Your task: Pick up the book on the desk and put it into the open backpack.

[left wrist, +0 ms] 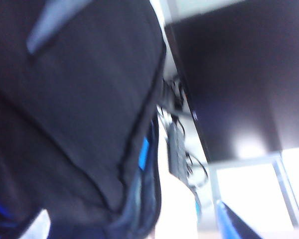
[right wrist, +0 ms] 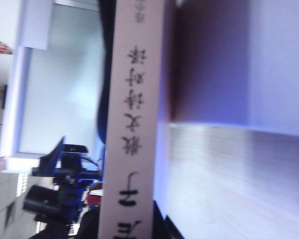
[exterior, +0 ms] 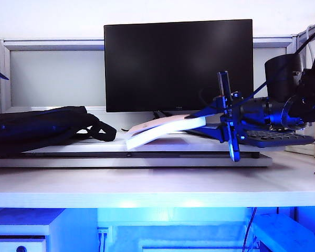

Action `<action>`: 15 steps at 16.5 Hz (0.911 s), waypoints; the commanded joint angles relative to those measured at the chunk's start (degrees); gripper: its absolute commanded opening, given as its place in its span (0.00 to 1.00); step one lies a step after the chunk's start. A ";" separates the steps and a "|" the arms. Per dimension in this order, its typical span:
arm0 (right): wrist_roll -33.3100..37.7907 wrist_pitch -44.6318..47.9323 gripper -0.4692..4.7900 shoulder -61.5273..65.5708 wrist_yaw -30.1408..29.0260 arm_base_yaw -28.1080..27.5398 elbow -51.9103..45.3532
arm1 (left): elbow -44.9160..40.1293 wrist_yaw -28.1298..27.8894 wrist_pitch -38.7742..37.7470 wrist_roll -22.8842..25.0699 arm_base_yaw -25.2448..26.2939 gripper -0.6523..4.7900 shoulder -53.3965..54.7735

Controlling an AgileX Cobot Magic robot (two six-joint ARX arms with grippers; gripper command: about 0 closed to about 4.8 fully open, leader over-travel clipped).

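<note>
Step in hand: the book (exterior: 165,131) is held clear of the desk (exterior: 147,194) at its right end by the right gripper (exterior: 212,119) and is judged to be mid-carry toward the backpack (exterior: 37,131).
Right gripper: the jaws are nearly closed on the thin book; the spine (right wrist: 132,129) fills the right wrist view, so a firm clamp is read.
Left gripper: its tip is seen at the left edge of the exterior view; the left wrist view is taken up by the backpack (left wrist: 79,114) at close range, and the jaws are understood to stand wide apart with nothing in them.
Book position: it is tilted, the free left end drooping toward the white riser slab (exterior: 147,157), in front of the monitor (exterior: 178,65) and only a short gap from the backpack on the left.
Next move: a leftward carry is called for, with the drooping end kept above the riser and the looped straps (exterior: 100,131); the bag's mouth is not visible, so it may need to be held open by the left arm.
Book material: a thin, flexible paperback with a pale cover, white page edges and dark printed characters along the spine.
Backpack material: soft dark fabric, slumped flat, with stitched seams and a blue lining edge (left wrist: 143,154).
Desk surface: pale, smooth, with a thick front edge.
</note>
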 commanded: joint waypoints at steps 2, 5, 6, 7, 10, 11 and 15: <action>2.64 7.93 0.08 -0.83 -0.57 0.70 0.37 | 0.55 -3.04 -3.65 4.33 -0.02 1.00 0.61; 2.67 8.35 0.08 -1.42 -0.44 2.36 0.44 | 3.19 -1.75 -5.31 4.87 -1.36 1.00 5.64; 2.67 8.33 0.08 -1.55 -0.50 2.58 0.42 | 4.31 -1.42 -5.40 4.85 -2.08 1.00 7.08; 2.67 8.35 0.08 -1.73 -0.50 2.86 0.44 | 4.83 -1.33 -5.38 4.87 -2.93 1.00 7.69; 2.67 8.35 0.08 -1.95 -0.55 2.86 0.44 | 4.83 0.22 -8.24 6.84 -4.02 1.00 7.69; 2.69 8.66 0.08 -1.97 -0.52 2.86 0.44 | 4.81 1.05 -11.08 8.04 -4.02 1.00 7.69; 2.67 9.20 0.08 -1.97 0.15 2.86 0.44 | 4.81 4.42 -12.76 7.82 -4.04 1.00 7.67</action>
